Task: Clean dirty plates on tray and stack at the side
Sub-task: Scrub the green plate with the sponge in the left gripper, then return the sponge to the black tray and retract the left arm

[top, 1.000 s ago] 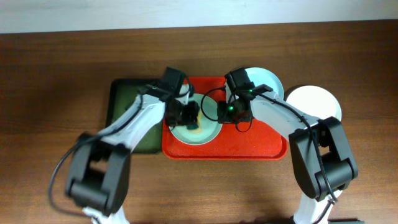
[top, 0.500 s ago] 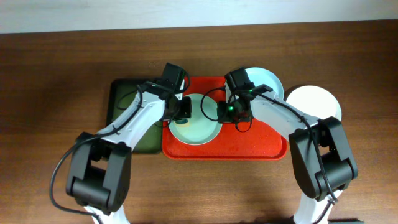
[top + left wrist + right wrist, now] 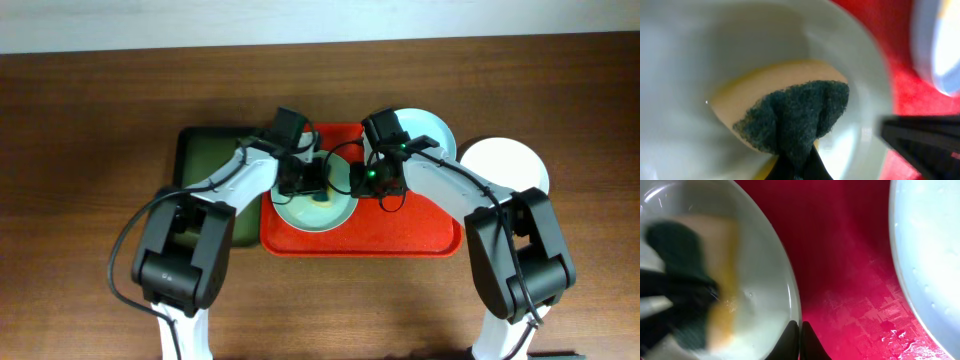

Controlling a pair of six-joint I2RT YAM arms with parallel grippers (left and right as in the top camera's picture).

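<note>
My L gripper [image 3: 312, 180] clamped tight on sponge [image 3: 795, 115] (yellow w/ green scrub pad), down inside pale plate [image 3: 312, 214]. My R gripper [image 3: 800, 335] pinched shut on same plate's rim. Plate sits at left end of red tray [image 3: 400, 235]. 2nd pale plate [image 3: 432, 128] at tray's far right corner. White plate [image 3: 505, 165] on desk, just right of tray.

blurred: I see the sponge [image 3: 722, 280] only as a smear from the right wrist | cut off: gripped plate [image 3: 765, 265] left, other plate [image 3: 935, 255] right
</note>
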